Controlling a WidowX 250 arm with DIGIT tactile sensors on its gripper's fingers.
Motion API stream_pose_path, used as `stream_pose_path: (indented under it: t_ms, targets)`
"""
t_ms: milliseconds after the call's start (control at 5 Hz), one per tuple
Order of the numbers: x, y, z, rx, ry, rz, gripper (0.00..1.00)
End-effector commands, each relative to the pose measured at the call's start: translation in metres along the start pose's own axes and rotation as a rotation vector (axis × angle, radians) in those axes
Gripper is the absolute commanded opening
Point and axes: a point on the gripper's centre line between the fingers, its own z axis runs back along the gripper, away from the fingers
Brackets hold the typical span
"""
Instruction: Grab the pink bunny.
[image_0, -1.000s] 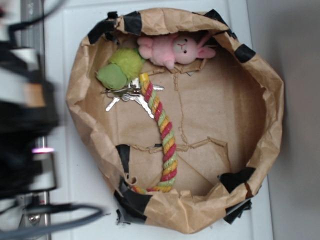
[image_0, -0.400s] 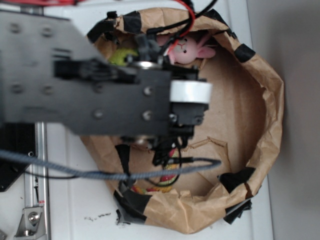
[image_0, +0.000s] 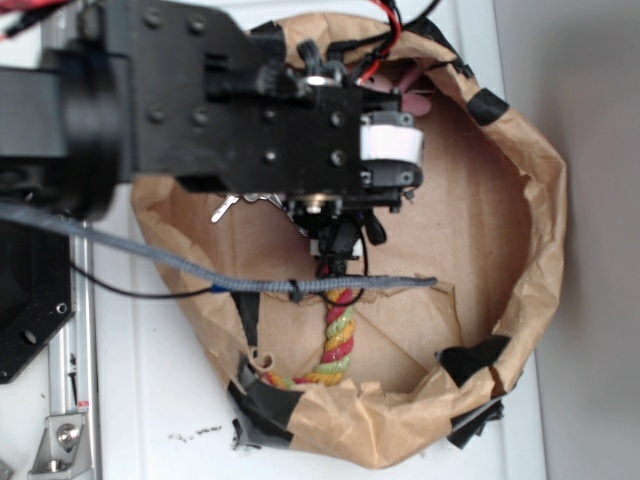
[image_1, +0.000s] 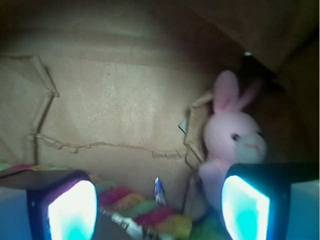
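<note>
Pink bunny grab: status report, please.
Claw open, empty. Small pink plush bunny ahead beside right finger, ungrasped. Red-yellow-green twisted rope lies below claw.

Brown paper bag (image_0: 520, 250), rim rolled down and patched with black tape, lying on a white surface (image_0: 160, 400). Inside on the creased floor: red-yellow-green twisted rope (image_0: 338, 345), its lower end curling along the bag wall; a bunch of silver keys (image_0: 228, 207), partly hidden, beside the rope's upper part. Wrist view shows rope (image_1: 140, 212) and parts of the keys.
</note>
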Motion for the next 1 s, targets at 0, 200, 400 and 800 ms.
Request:
stream_pose_path:
  t_ms: [0, 200, 400, 800]
  targets:
    - [0.008, 0.036, -0.001, 0.024, -0.029, -0.038, 1.0]
    - [0.013, 0.041, -0.014, -0.018, -0.071, -0.069, 1.0]
    - [0.012, 0.047, -0.026, -0.027, -0.017, -0.131, 1.0]
    - [-0.007, 0.081, -0.039, -0.042, 0.069, -0.05, 1.0]
